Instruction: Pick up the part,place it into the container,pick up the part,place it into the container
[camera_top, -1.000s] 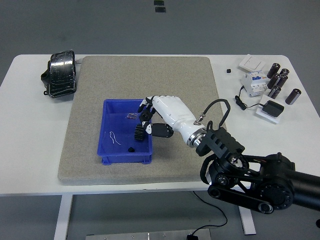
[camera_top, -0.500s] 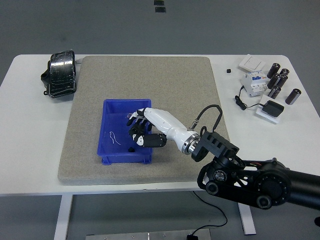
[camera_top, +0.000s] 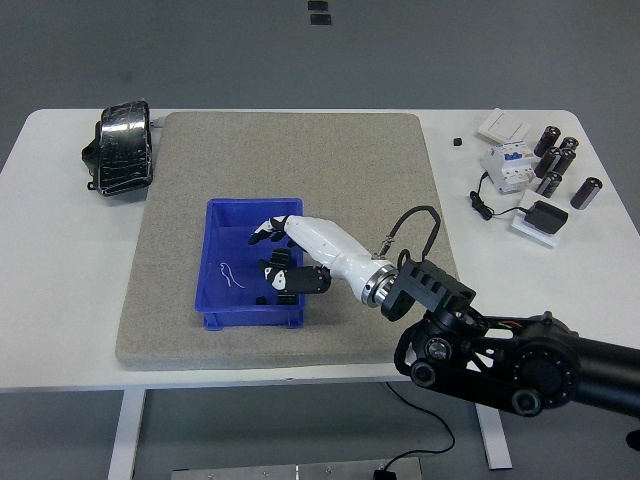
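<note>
White table, grey felt mat: right hand inside the blue plastic bin.
White-shelled right hand, fingers spread, holds nothing; ribbed black part lies in the bin directly beneath its fingertips.

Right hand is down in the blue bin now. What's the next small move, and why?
Probably lift the right hand straight up out of the blue bin: its fingers look spread, and a dark part lies on the bin floor beneath them, apparently already released.
</note>
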